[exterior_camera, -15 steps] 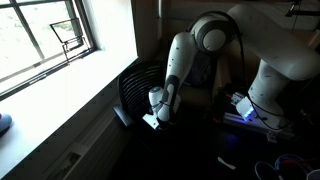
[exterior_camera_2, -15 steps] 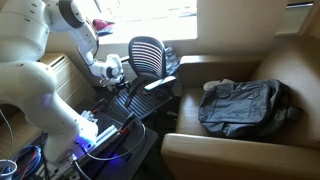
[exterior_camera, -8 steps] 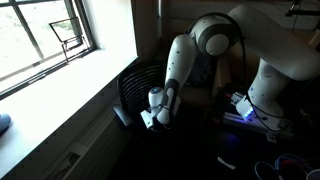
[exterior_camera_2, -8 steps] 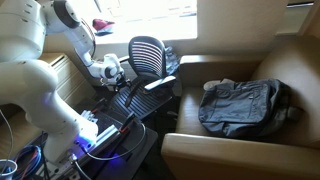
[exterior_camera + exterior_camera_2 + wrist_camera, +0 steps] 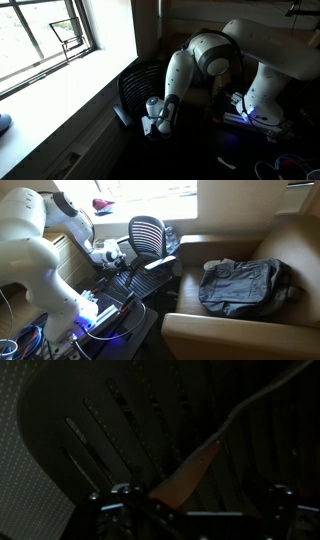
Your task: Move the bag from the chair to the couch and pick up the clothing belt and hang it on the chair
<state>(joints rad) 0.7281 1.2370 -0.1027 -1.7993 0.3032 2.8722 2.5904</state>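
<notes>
Gripper: the gripper (image 5: 112,255) hangs low over the chair's seat, pointing down at it. In the wrist view its two fingers sit far apart at the bottom edge. It reads as spread wide with nothing clamped, though that view is very dim.

Bag: the bag (image 5: 245,285) lies slumped on the cushion of the couch (image 5: 275,230), leaning toward the padded back. No part of it touches the chair.

Bag step: judged done, since the bag is already on the couch and the seat of the chair is free of it.

Clothing belt: in the wrist view a thin strap, which I take to be the clothing belt (image 5: 190,475), runs from between the fingers up toward the top right corner. It looks tan close to the camera and pale and narrow farther off. It seems to lie across the seat slats rather than being lifted.

Chair: the chair (image 5: 148,235) stands just beside the couch's arm. In that exterior view nothing is draped over its curved slatted back.

Belt step: not done. The grasp is not yet closed, and the lift and the hanging on the chair are both left.

Progress: about halfway by my reckoning, with the first part finished and the second only at the reach.

Unclear: whether the fingers already touch the strap. It is too dark to tell.
</notes>
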